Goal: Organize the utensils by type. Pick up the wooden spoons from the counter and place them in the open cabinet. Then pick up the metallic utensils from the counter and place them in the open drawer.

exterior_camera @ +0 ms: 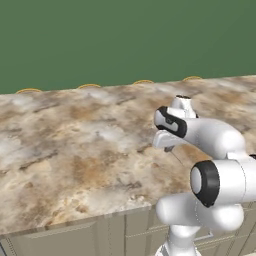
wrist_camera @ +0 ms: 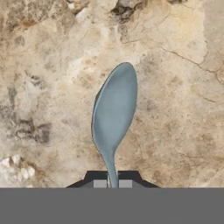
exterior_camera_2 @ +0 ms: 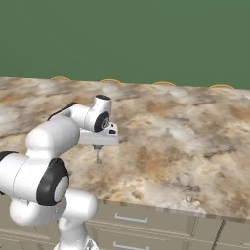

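My gripper (wrist_camera: 112, 183) is shut on the thin handle of a small silver spoon (wrist_camera: 114, 109), one of the metallic utensils. Its pale bluish bowl points away from the fingers, over the beige-brown marbled counter (wrist_camera: 175, 87). In the right base view the gripper (exterior_camera_2: 97, 146) points down over the counter (exterior_camera_2: 185, 141), and the spoon (exterior_camera_2: 98, 156) hangs from it as a thin grey sliver. In the left base view the hand (exterior_camera: 170, 142) is near the counter's (exterior_camera: 75, 150) front right, partly hidden by the arm. The wooden spoons, the cabinet and the open drawer are out of view.
Tan cupboard fronts with grey bar handles (exterior_camera_2: 131, 218) run below the counter's front edge. Several orange-rimmed arcs (exterior_camera: 28, 90) peek over the counter's back edge against a green wall (exterior_camera: 125, 40).
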### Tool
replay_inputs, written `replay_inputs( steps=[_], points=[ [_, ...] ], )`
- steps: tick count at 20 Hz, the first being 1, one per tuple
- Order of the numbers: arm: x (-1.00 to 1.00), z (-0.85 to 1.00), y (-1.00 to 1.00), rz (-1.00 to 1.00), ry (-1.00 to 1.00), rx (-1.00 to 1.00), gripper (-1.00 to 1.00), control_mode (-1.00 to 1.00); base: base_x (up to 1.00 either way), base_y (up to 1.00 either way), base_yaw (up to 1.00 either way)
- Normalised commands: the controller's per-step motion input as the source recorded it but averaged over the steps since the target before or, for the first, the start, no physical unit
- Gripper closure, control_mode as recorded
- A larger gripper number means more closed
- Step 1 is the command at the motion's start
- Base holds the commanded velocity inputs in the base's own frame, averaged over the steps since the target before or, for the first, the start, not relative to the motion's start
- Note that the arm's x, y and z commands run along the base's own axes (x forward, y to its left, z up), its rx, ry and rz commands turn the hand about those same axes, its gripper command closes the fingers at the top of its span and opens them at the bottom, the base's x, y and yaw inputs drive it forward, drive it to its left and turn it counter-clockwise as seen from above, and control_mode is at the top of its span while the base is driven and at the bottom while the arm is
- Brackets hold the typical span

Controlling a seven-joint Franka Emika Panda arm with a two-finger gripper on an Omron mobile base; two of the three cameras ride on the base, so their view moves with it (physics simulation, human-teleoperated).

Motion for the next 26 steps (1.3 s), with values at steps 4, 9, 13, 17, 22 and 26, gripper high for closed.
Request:
replay_inputs(
  steps=[4, 9, 13, 17, 22, 26],
  points=[
    [-0.12, 0.49, 0.00, -0.10, 0.00, 0.00, 1.00, -1.00, 0.00, 0.00, 0.00],
    [-0.10, 0.37, 0.00, -0.38, -0.04, 0.00, 1.00, -1.00, 0.00, 0.00, 0.00],
    [-0.12, 0.28, 0.00, -0.43, -0.01, 0.00, 1.00, -1.00, 0.00, 0.00, 0.00],
    [-0.24, 0.17, 0.02, -0.52, -0.01, 0.00, 1.00, -1.00, 0.00, 0.00, 0.00],
    [-0.19, 0.02, 0.03, -0.66, 0.00, 0.00, 1.00, -1.00, 0.00, 0.00, 0.00],
    [-0.13, 0.00, 0.00, -0.53, 0.00, 0.00, 1.00, -1.00, 0.00, 0.00, 0.00]
  ],
)
